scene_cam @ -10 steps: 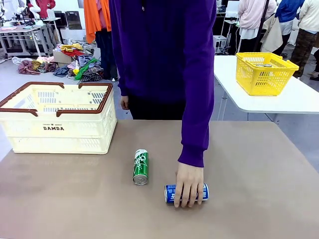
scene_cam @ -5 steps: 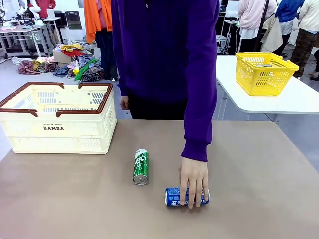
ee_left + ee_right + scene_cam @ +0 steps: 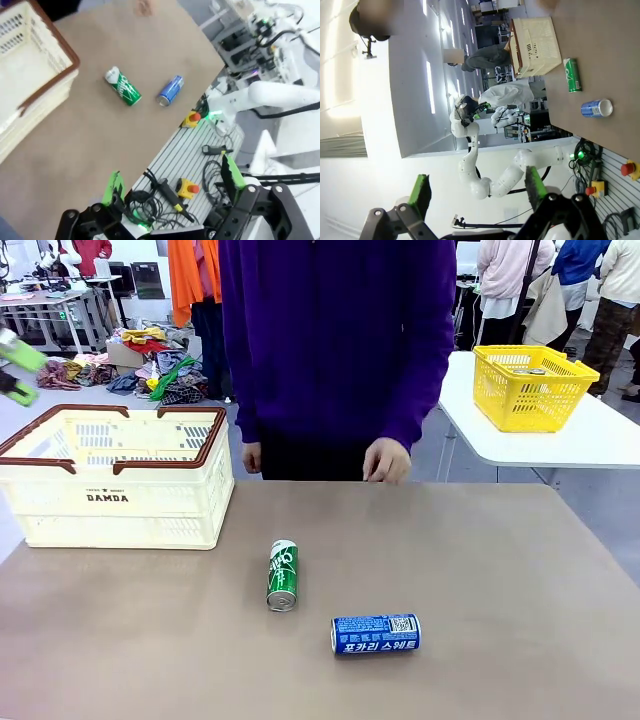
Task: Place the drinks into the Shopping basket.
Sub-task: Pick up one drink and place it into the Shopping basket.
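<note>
Person's hand (image 3: 387, 460) off blue can (image 3: 375, 634), back at table edge (image 3: 480, 486)

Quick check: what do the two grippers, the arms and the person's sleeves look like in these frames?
Left gripper: black linkage fingers tipped with bright green pads. Right gripper: the same black-and-green build. Right arm: glossy white, rounded segments, with a green light glowing near one joint. The person wears a purple long-sleeved top.

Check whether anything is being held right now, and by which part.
Nothing held: left gripper and right gripper open, empty; green can and blue can lie free on the table.
</note>
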Motion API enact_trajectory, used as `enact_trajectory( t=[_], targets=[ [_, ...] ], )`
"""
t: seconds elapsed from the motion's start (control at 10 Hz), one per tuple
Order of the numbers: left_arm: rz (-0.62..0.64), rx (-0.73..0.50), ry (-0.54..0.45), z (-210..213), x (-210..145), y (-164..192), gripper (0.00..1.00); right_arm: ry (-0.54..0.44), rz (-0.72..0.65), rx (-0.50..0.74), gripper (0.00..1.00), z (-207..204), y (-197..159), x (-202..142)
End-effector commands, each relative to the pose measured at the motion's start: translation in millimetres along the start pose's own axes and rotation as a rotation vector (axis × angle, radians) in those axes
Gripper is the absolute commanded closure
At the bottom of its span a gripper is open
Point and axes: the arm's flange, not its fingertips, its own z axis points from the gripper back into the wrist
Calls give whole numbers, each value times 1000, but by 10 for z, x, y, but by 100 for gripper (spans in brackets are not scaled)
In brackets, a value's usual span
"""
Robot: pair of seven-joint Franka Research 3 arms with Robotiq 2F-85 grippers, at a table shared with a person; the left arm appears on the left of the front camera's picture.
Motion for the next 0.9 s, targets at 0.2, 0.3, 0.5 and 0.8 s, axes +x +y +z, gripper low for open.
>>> enact_trajectory(
  t=[0.2, 0.3, 0.5, 0.8],
  targets=[
    [-16, 258, 212, -1458, 339, -509, 0, -1, -12, 10, 0, 9, 66, -19],
    [-18, 324, 240, -1890, 399, -544, 0, -1, -12, 10, 0, 9, 66, -19],
    [-20, 441, 270, -2708, 413, -576, 0, -1, -12, 10, 0, 9, 66, -19],
    [-3, 646, 215, -3608, 545, -408, 0, -1, -12, 10, 0, 9, 66, -19]
  ],
)
